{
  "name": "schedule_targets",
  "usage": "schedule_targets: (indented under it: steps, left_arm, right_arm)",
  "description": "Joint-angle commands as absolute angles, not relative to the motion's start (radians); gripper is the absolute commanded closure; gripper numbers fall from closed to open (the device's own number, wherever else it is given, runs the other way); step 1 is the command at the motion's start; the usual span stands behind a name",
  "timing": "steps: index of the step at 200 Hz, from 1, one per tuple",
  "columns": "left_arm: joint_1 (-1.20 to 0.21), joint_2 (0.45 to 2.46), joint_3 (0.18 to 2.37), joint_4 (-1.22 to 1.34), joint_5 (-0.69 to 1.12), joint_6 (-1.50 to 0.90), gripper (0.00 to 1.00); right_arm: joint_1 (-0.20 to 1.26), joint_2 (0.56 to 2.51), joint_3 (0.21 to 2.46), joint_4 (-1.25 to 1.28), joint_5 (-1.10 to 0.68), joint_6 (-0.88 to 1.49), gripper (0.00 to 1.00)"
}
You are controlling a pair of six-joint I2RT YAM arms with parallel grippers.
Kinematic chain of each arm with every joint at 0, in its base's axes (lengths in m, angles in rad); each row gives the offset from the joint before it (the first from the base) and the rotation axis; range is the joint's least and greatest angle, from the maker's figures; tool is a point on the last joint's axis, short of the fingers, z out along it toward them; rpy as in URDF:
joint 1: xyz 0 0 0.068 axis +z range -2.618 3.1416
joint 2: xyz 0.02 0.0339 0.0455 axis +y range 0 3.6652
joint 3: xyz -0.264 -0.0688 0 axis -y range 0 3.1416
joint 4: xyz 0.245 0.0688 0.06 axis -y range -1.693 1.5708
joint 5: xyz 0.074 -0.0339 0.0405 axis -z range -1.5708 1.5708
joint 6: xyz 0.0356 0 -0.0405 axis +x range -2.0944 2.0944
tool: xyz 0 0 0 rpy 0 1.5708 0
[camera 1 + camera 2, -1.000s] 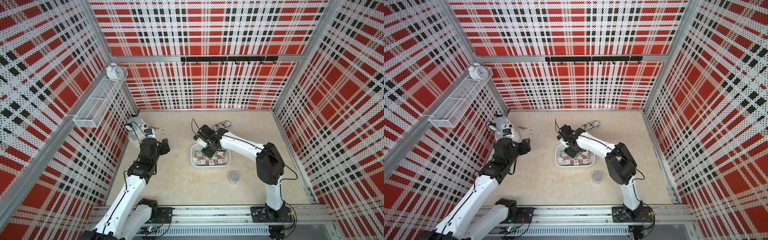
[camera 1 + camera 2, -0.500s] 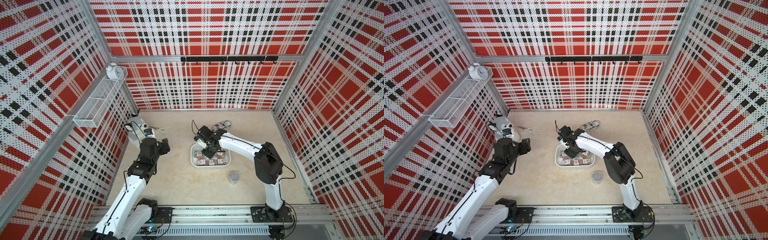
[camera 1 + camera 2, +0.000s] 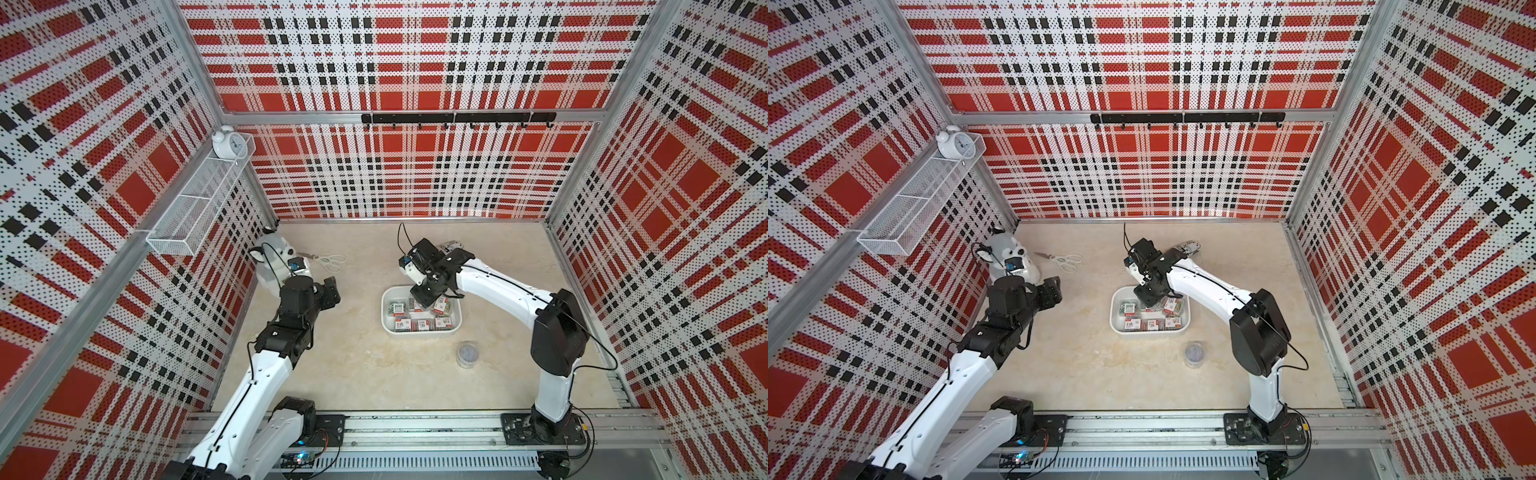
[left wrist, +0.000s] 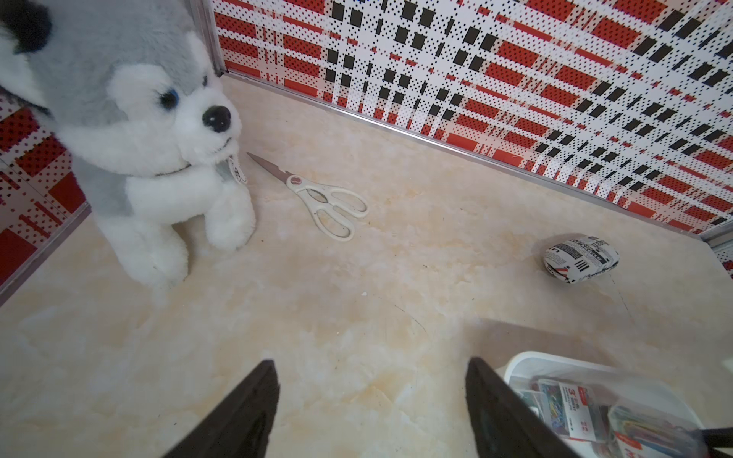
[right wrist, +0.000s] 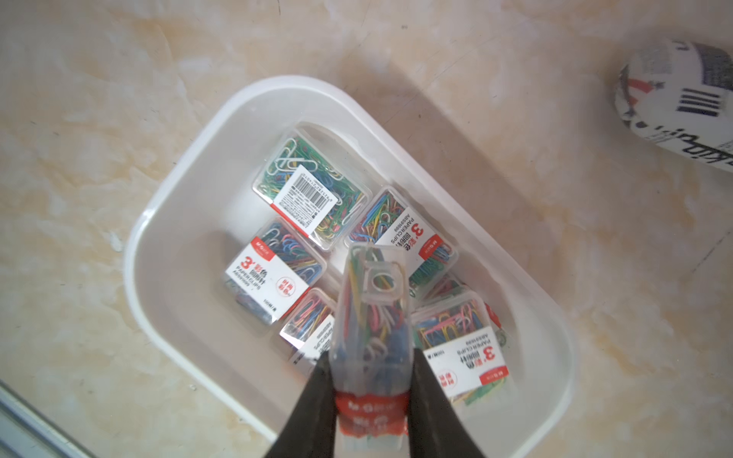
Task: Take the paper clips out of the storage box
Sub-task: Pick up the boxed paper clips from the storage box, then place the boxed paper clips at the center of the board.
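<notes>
As right claw [image 5: 371,359] pinches, clear plastic case [image 5: 371,301] hangs.

Cases [image 3: 419,323] in storage box [image 3: 384,311]; tub [image 3: 467,353] near it.

Bright, even light; wide-angle edge distortion

Worktop [image 3: 353,374]: beige, marbled, flat. It carried five items. A white storage box [image 3: 419,333] lay directly under the right jaws. A round tub [image 3: 468,353] of paper clips stood apart from the box, nearer the arm bases than those jaws. A printed pouch [image 4: 581,258] lay beyond them. Cream-handled scissors [image 4: 325,198] lay ahead of the left jaws. A plush husky [image 4: 131,131] sat just beside the scissors' tip.
</notes>
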State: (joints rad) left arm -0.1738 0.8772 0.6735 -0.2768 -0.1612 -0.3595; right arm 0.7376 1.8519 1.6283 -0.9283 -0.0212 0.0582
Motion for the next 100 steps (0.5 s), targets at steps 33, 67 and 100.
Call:
schedule_targets:
  steps: [33,67,100]
  left_arm:
    - [-0.177,0.862,0.663,-0.258,-0.165,-0.363,0.23]
    - [-0.178,0.860,0.663,-0.259,-0.169,-0.363,0.23]
    - [-0.178,0.860,0.663,-0.259,-0.170,-0.362,0.23]
  right_arm:
    - [0.719,1.618,1.532,-0.914,-0.218,0.178,0.69]
    - [0.718,1.497,1.401,-0.865,-0.350,0.249,0.69]
    - [0.719,1.381,1.213,-0.773,-0.468,0.350,0.69]
